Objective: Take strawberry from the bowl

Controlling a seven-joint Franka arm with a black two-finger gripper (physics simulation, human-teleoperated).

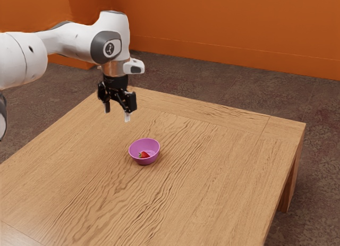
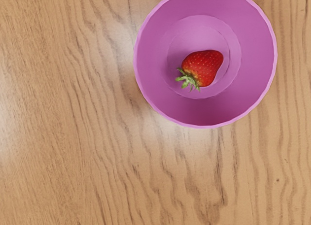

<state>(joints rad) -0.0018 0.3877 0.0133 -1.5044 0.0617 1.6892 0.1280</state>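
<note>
My gripper [image 1: 117, 115] hangs open above the table, its two fingertips well apart with nothing between them. In the exterior view it is higher up than the pink-purple bowl [image 1: 152, 156] and toward the view's upper left from it. Inside the bowl lies a red strawberry [image 1: 144, 155]. The wrist view looks down into the bowl [image 2: 255, 55], where the strawberry [image 2: 204, 67] rests on its side on the round bottom, green leaves at one end. No part of the hand touches either one.
The wooden table [image 1: 212, 177] surrounds the bowl with bare wood grain. Its far edge and a corner with a leg [image 1: 289, 187] are toward the exterior view's right. An orange wall [image 1: 223, 28] stands beyond the dark floor.
</note>
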